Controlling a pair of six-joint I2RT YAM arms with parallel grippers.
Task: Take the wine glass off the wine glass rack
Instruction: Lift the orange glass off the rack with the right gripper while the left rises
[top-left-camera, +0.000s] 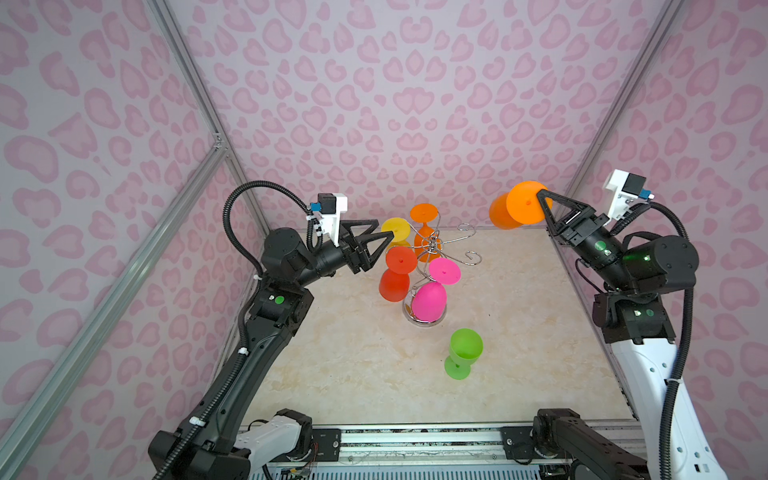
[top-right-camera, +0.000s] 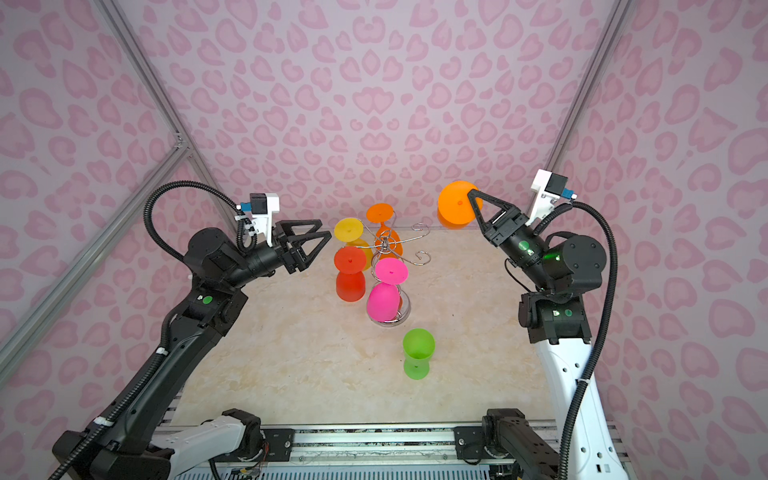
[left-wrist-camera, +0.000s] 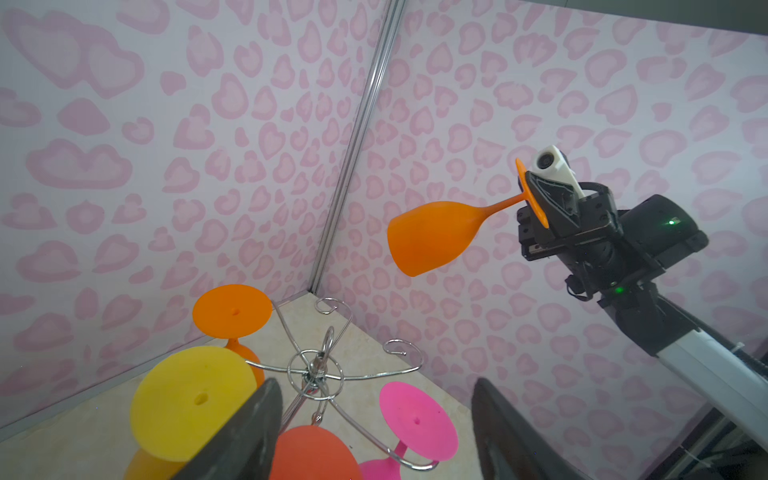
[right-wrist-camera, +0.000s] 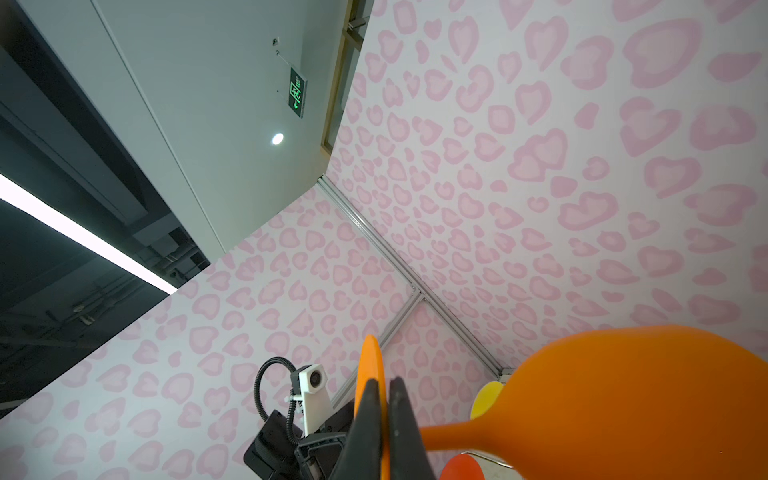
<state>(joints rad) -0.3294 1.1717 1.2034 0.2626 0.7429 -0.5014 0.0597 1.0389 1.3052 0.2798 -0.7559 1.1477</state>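
The chrome wine glass rack (top-left-camera: 432, 246) (top-right-camera: 386, 245) (left-wrist-camera: 316, 370) stands at the back middle of the table. Upside down from its arms hang a yellow glass (top-left-camera: 395, 229), an orange one (top-left-camera: 424, 214), a red one (top-left-camera: 401, 259) and a pink one (top-left-camera: 444, 270). My right gripper (top-left-camera: 542, 195) (right-wrist-camera: 384, 386) is shut on the foot disc of another orange wine glass (top-left-camera: 525, 203) (top-right-camera: 457, 203) (left-wrist-camera: 432, 237) (right-wrist-camera: 623, 395), held high and tilted sideways to the right of the rack, apart from it. My left gripper (top-left-camera: 384, 230) (top-right-camera: 325, 229) (left-wrist-camera: 374, 395) is open and empty, just left of the yellow and red glasses.
A green glass (top-left-camera: 464, 351) (top-right-camera: 417, 349) stands upright on the marble table (top-left-camera: 340, 365) in front of the rack. Pink heart-patterned walls with aluminium posts close in the left, back and right. A metal rail (top-left-camera: 415, 440) with the arm bases runs along the front edge.
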